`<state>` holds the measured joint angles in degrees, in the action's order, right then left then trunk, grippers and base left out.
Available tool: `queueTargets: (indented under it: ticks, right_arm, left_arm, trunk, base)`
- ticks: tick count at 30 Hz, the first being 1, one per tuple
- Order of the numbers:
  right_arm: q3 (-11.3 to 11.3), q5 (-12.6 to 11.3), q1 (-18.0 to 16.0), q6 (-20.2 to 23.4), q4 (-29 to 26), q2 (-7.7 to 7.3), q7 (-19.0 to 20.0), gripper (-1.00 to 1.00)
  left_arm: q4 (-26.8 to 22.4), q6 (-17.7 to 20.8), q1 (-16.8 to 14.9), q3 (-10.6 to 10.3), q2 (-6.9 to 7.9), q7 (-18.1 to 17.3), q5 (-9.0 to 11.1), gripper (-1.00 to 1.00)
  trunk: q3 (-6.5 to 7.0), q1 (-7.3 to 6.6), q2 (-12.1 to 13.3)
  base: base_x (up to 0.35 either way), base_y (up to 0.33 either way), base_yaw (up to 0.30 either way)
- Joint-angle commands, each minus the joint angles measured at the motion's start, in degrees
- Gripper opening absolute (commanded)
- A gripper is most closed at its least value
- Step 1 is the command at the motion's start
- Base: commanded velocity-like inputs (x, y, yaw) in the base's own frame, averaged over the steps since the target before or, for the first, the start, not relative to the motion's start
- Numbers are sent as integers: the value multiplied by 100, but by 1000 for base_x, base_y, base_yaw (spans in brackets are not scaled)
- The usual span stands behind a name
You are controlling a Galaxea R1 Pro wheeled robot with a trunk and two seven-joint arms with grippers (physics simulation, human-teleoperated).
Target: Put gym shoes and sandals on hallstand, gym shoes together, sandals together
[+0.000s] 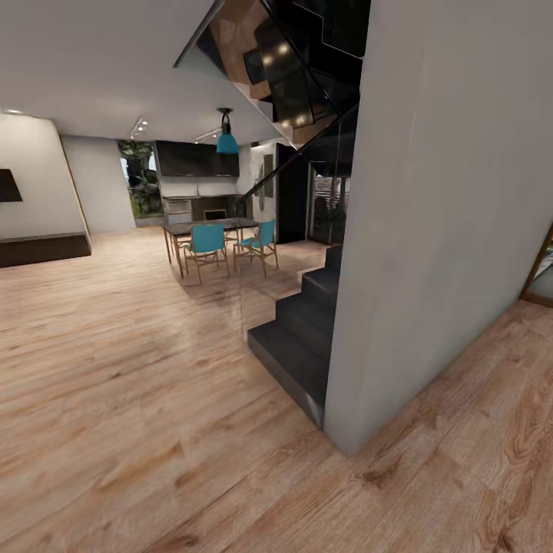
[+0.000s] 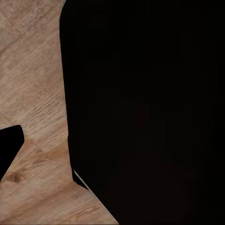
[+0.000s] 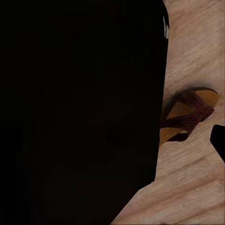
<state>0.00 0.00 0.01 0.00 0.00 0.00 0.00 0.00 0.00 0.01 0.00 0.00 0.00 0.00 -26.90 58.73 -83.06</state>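
While the head camera looks across an open room, I get only a grey wall point(image 1: 438, 215), a dark staircase point(image 1: 296, 338), and a dining table point(image 1: 206, 227) with teal chairs point(image 1: 206, 242) at centre left, all on wood plank floor point(image 1: 115, 399). The one task item I can find is a brown sandal point(image 3: 190, 115) at the right middle of the right wrist frame, lying on the planks beside a large black shape point(image 3: 79, 108) (probably part of my own robot, though I can't be sure). Its tan insole and dark straps show; the rest is hidden behind that black mass.

I judge the sandal to be light, thin and somewhat flexible, with a flat sole. A pinch across the sole edge at mid-length, or around the strap, should hold it; gripping the toe alone might let it droop or swing.

As for my fingers, I cannot tell on either arm whether they are apart or together. The left wrist frame gives me floor and more black bulk point(image 2: 145, 112).
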Motion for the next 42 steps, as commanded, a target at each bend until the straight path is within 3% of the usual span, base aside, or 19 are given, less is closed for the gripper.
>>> queueTargets:
  ticks: [1,6,22,29,32,42]
  right_arm:
    - [22,8,-34,-11,-33,33,-31,100]
    - [27,9,-140,-11,-119,142,-34,100]
    - [36,14,-210,-10,-214,65,-16,100]
    - [20,7,-211,-28,-330,-152,-13,100]
    - [-14,-28,-211,-45,-427,-248,3,100]
    - [-343,-117,-211,-108,-750,-571,14,100]
  left_arm:
    - [33,26,23,12,-33,-9,6,100]
    - [134,26,25,10,-48,-9,-4,100]
    - [126,26,24,-17,-42,-39,31,100]
    - [57,15,-16,-34,2,-198,34,100]
    - [-41,-41,-116,25,100,-262,119,100]
    - [-367,-278,-447,154,97,-282,337,100]
  trunk:
    - [-3,0,-2]
    - [-3,0,-2]
    - [-3,0,-2]
    - [-3,0,-2]
    - [1,0,-2]
    - [7,0,-2]
  base:
    - [0,0,0]
    - [0,0,0]
    - [-9,202,0]
    - [-92,300,0]
    - [-186,274,-102]
    - [-256,230,-258]
